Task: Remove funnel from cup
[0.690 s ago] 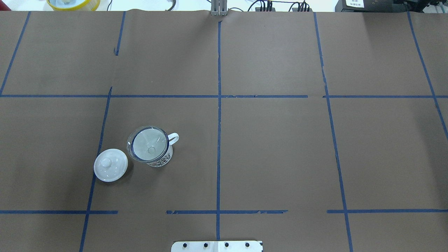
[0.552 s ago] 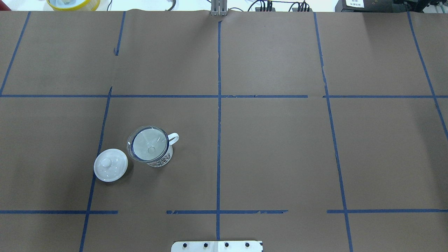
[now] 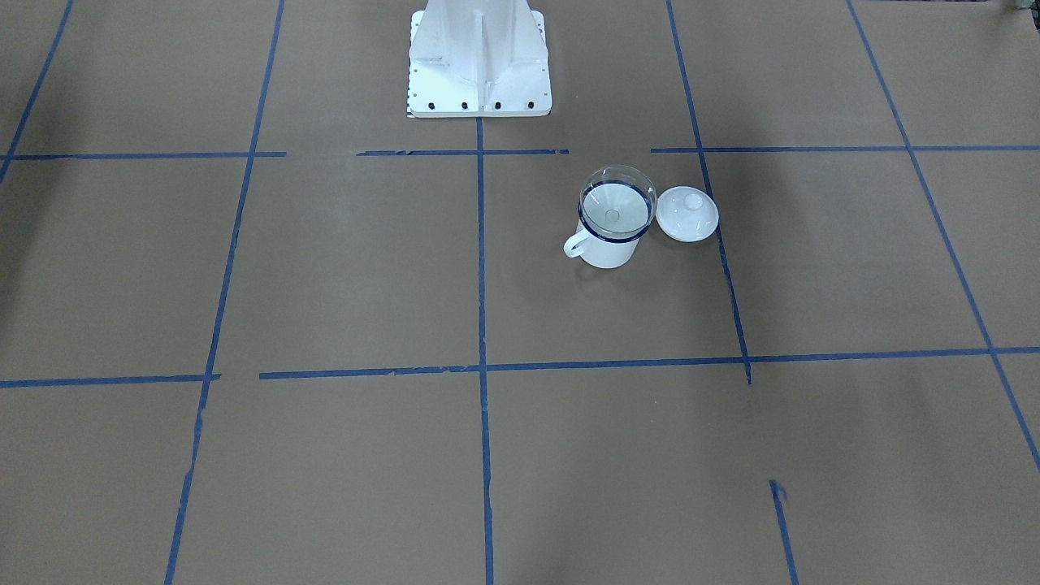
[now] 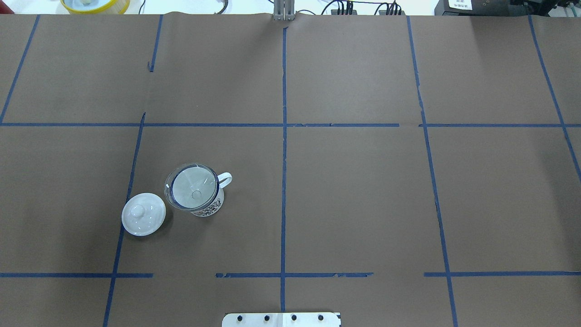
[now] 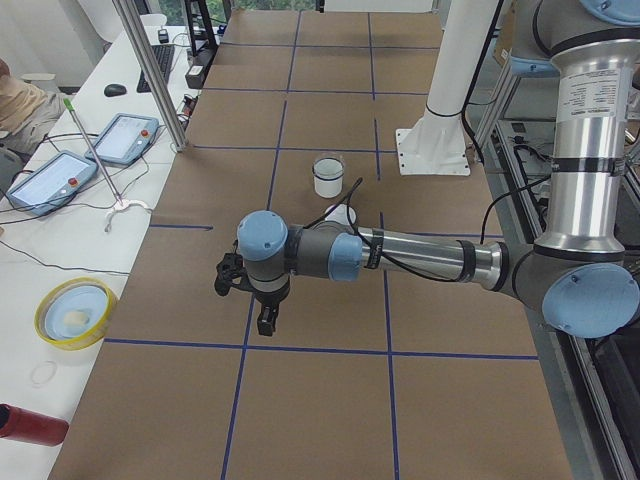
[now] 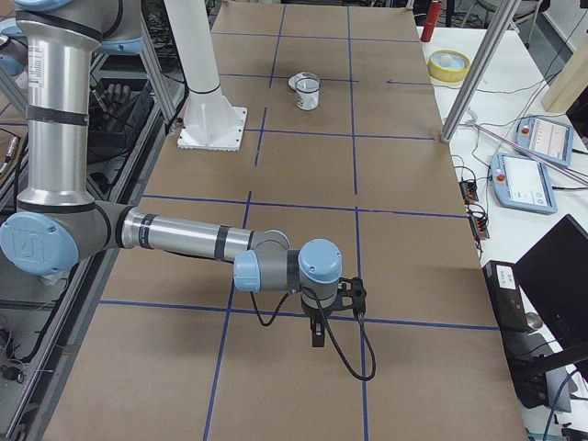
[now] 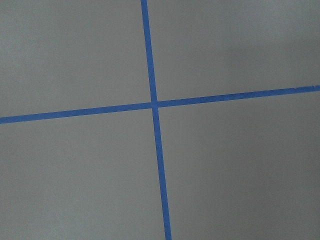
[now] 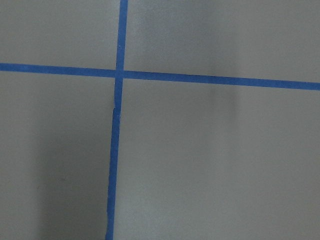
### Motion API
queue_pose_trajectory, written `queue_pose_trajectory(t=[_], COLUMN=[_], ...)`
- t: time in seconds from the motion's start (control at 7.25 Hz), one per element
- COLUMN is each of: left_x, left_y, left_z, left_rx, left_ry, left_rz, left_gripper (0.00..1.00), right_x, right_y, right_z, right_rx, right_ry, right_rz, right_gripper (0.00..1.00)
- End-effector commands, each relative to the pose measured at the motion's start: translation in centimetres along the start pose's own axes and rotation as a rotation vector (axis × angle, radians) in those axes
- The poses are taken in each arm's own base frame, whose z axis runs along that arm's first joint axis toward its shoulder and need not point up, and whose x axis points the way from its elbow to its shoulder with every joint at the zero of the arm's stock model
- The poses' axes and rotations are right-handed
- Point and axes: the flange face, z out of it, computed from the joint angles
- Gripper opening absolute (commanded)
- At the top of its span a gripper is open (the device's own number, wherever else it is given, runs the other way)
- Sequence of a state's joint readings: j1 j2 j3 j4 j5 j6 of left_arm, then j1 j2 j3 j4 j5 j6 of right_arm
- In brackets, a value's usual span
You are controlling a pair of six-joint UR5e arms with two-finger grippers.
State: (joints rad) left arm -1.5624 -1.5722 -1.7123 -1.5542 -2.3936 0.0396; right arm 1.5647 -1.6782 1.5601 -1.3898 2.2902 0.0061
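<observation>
The cup point(image 4: 211, 206), a white mug with a dark blue rim, stands upright on the brown paper at the left of the overhead view, handle to the right. The clear funnel point(image 4: 193, 188) sits in its mouth, spout down. Both also show in the front-facing view, the funnel point(image 3: 616, 207) in the cup point(image 3: 608, 252). No gripper shows in the overhead or front-facing view. The left gripper point(image 5: 264, 318) and the right gripper point(image 6: 317, 335) hang over bare paper far from the cup; I cannot tell whether they are open or shut. Both wrist views show only paper and blue tape.
A white round knobbed lid point(image 4: 143, 220) lies on the table just left of the cup. A white post's base point(image 3: 478, 57) stands at the table's near middle edge. A yellow bowl point(image 4: 95, 4) sits beyond the far left edge. Blue tape lines grid the paper.
</observation>
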Motion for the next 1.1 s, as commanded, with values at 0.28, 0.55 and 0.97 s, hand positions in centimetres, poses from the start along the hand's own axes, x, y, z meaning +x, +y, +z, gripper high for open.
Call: queue_pose_trajectory(t=[0.28, 0.55, 0.97], left_x=[2.9, 8.1, 27.0], left_y=[-7.5, -8.5, -9.2], left_z=[-4.8, -5.0, 1.7], left_rx=[0.199, 0.299, 0.209], left_ry=[-0.145, -0.038, 0.149], left_rz=[0.037, 0.001, -0.105], left_gripper=[1.00, 1.00, 1.00], right_x=[0.0, 0.0, 0.0], right_y=[0.0, 0.0, 0.0], right_z=[0.0, 0.0, 0.0], right_rx=[0.000, 0.000, 0.000], right_ry=[0.000, 0.000, 0.000], right_rz=[0.000, 0.000, 0.000], right_gripper=[1.00, 1.00, 1.00])
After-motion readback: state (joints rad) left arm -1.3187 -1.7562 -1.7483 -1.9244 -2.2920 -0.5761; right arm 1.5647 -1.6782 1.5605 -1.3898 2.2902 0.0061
